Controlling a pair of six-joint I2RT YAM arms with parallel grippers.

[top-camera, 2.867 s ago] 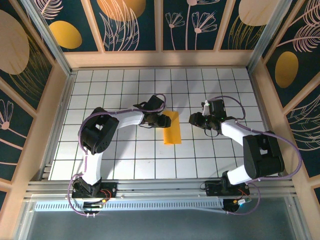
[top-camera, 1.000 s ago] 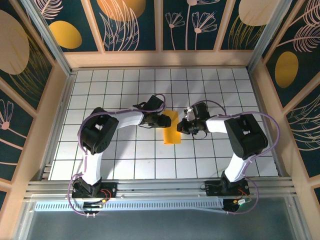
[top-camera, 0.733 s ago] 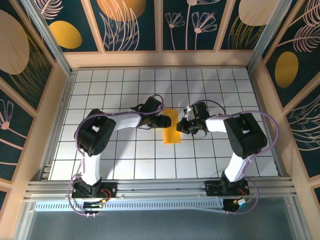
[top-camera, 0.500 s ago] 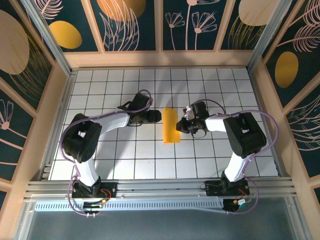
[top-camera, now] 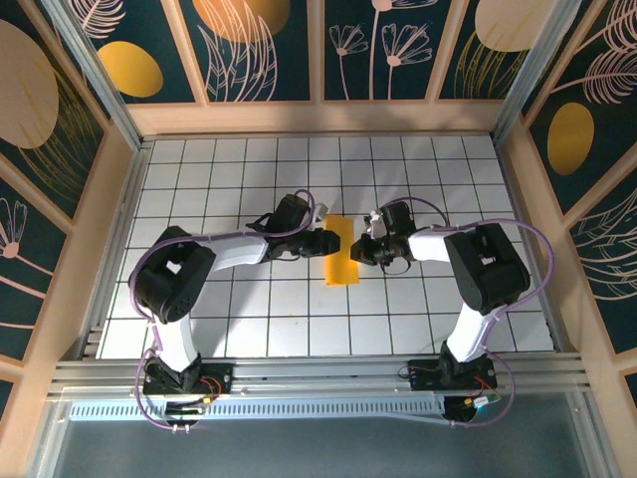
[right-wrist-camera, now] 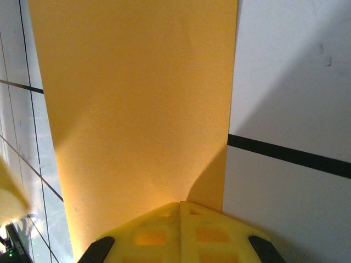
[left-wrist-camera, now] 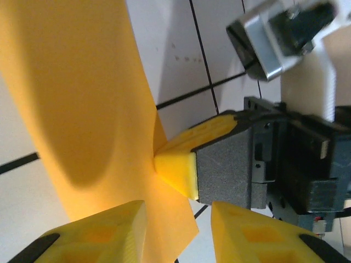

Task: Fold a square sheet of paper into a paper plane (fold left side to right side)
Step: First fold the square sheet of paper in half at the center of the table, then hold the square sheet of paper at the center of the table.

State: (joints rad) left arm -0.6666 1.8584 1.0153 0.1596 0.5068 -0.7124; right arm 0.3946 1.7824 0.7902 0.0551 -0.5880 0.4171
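Returned to the square sheet of paper (top-camera: 340, 254), the left pincer (left-wrist-camera: 178, 216) (spread) straddles its edge opposite the closed right pincer (right-wrist-camera: 180, 213).

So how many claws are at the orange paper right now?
2. The left claw is at the left edge of the orange paper, jaws apart. The right claw, shut, presses its tip on the right edge.

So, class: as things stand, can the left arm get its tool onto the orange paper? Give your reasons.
Probably yes. The left tool sits open at the left edge of the orange paper with nothing between them. The right tool, shut, presses the opposite edge only, leaving that side free.
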